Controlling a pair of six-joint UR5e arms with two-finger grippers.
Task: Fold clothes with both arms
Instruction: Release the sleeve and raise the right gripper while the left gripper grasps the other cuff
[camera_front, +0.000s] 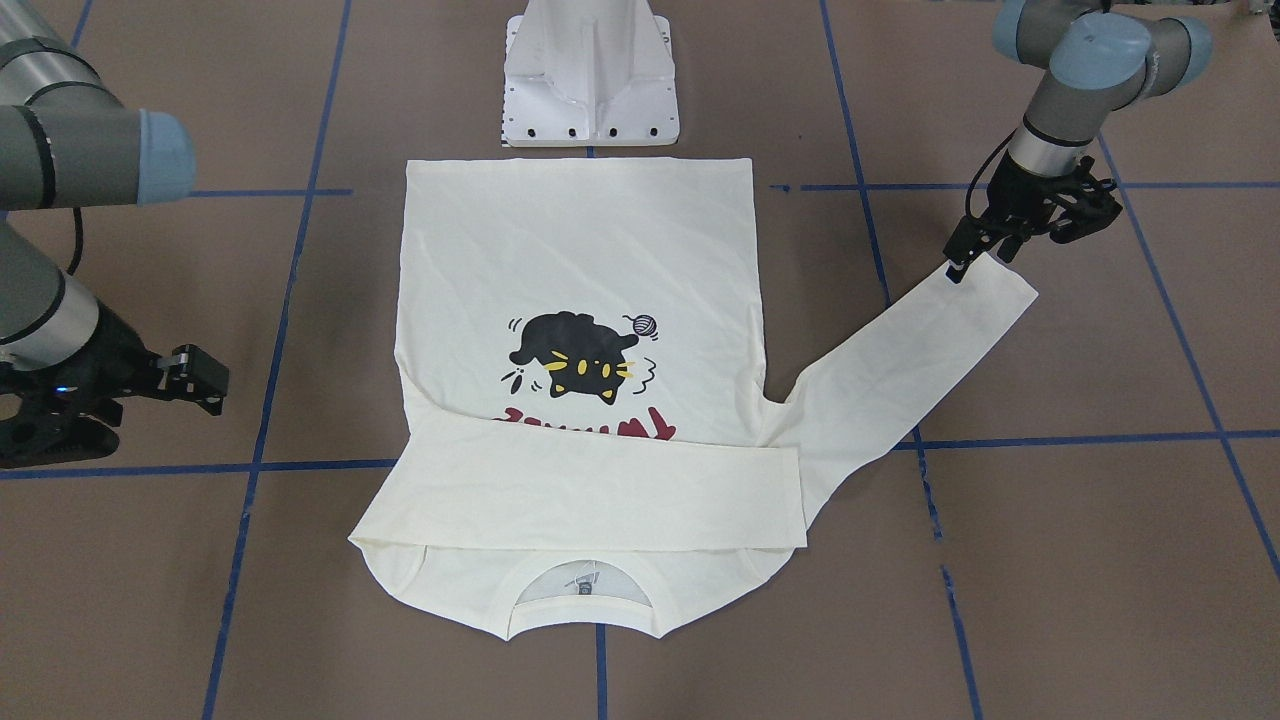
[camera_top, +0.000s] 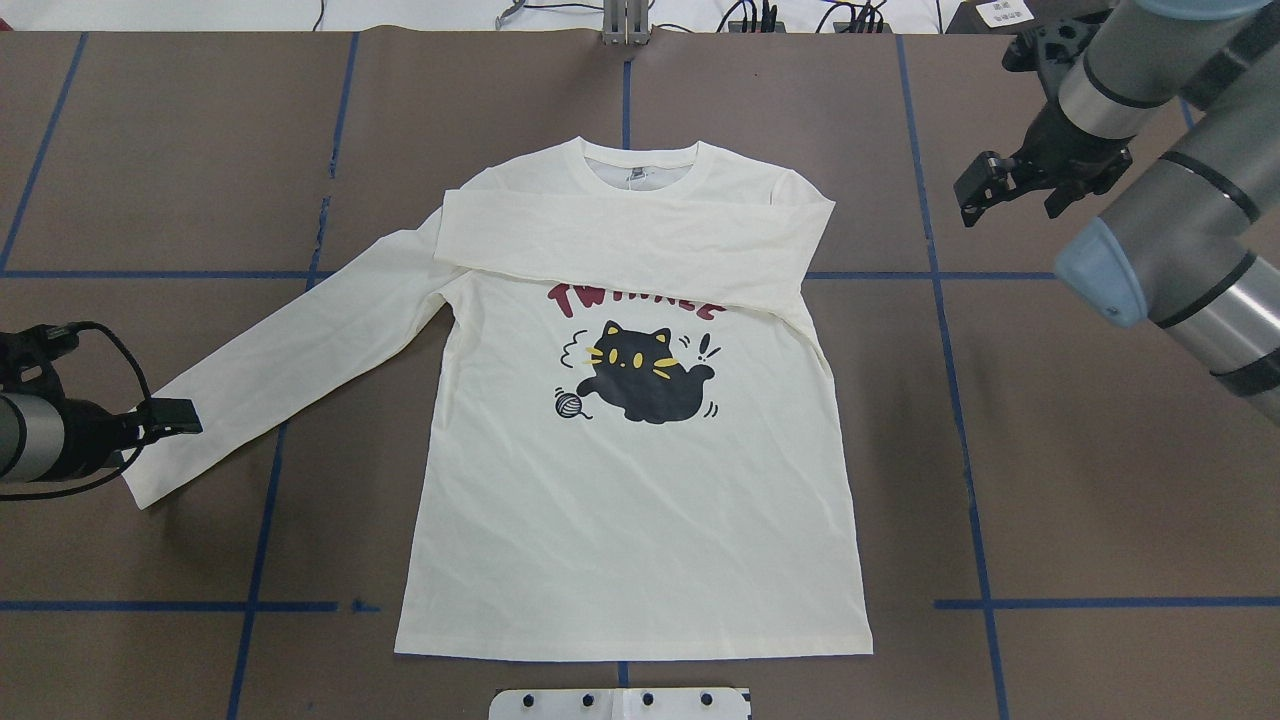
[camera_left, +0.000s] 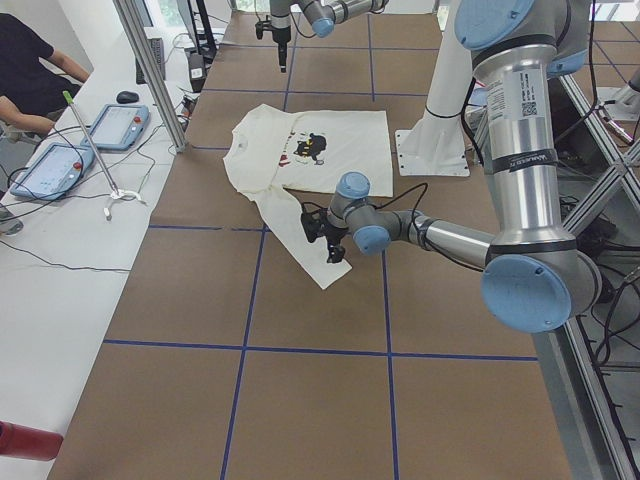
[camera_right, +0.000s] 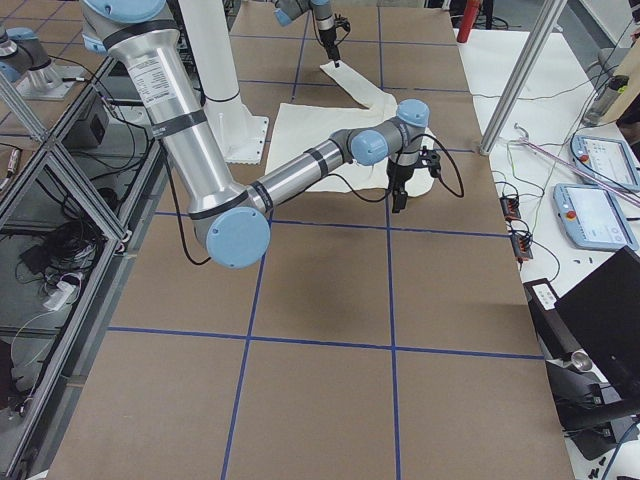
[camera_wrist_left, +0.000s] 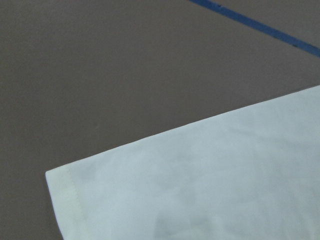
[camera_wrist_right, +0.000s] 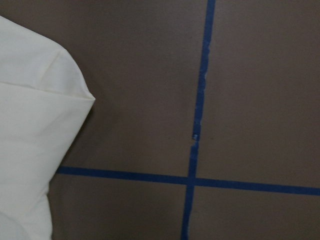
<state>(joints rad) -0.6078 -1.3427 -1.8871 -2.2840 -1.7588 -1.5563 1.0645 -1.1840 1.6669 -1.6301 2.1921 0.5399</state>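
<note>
Jaws: the right gripper is hanging apparently parted and empty, well to the side of the T-shirt. The left gripper is sitting at the cuff of the outstretched sleeve; wide open, not clenched.

The shirt is lying print-up, flat on the table, with the other sleeve lying across the chest.

Judged step: bringing the outstretched sleeve across likewise. Advisable: pinching both cuff layers, lifting just clear, carrying level so the body is not dragging.

The left wrist view is showing hem stitching and a flat corner, no fingers. The front-facing view is showing fingertips at the cuff edge.
</note>
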